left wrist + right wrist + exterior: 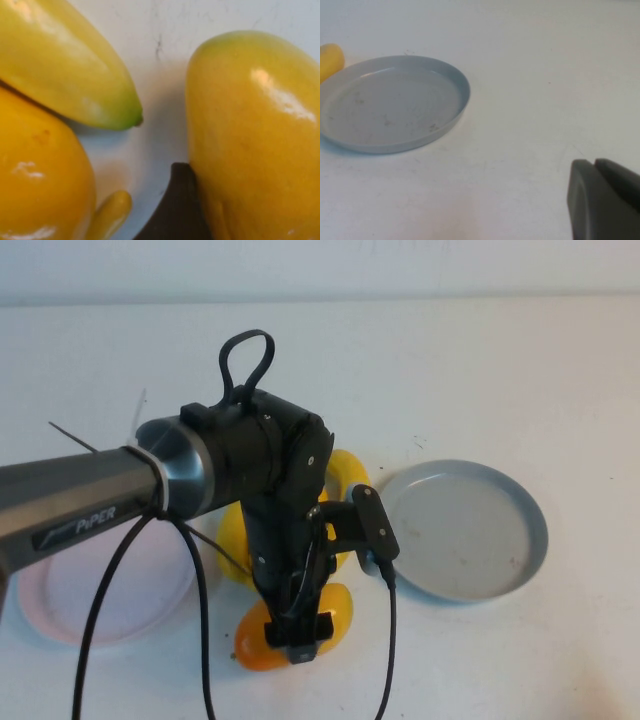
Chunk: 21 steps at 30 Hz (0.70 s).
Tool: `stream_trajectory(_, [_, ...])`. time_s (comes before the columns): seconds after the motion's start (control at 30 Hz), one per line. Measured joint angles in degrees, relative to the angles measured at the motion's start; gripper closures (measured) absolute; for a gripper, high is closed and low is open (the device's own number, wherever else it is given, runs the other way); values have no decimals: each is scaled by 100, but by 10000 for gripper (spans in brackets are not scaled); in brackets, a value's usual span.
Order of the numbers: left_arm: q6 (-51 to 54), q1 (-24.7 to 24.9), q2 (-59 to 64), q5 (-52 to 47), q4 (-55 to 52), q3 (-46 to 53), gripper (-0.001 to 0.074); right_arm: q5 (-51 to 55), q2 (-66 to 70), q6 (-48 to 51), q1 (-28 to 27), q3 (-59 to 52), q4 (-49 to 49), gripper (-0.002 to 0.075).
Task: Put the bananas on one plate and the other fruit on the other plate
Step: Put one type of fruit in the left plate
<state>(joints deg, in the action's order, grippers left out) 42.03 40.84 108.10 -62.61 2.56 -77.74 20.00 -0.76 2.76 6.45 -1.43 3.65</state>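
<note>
Nearest the high camera, the left arm reaches over the fruit cluster; the left gripper [297, 632] sits low on the near mango [335, 610], at mid-counter between the plates. In the wrist view one dark finger [177, 210] touches the mango's flank; whether the fingers are clamped on it cannot be told. The second mango [40, 175] and a banana [65, 65] lie close alongside.

Judgement: the mangoes look glossy, rounded and likely slippery; take hold across the thickest middle.

The grey-blue plate [520, 502] and the pink plate [60, 590] show no fruit. The right gripper [602, 200], fingers together, hovers over bare counter [545, 75] near the grey-blue plate.
</note>
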Motion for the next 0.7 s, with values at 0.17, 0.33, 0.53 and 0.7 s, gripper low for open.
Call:
stream_trajectory(0.17, [-459, 0, -58, -459, 161, -149, 195, 0, 0, 0, 0, 0, 0, 742])
stream_trajectory(0.33, [-1259, -43, -494, -619, -106, -479, 195, 0, 0, 0, 0, 0, 0, 742])
stream_trajectory(0.53, [-2067, -1034, -882, -689, -428, -533, 195, 0, 0, 0, 0, 0, 0, 741])
stream_trajectory(0.7, [-2221, -2353, -886, -699, -75, -533, 195, 0, 0, 0, 0, 0, 0, 743])
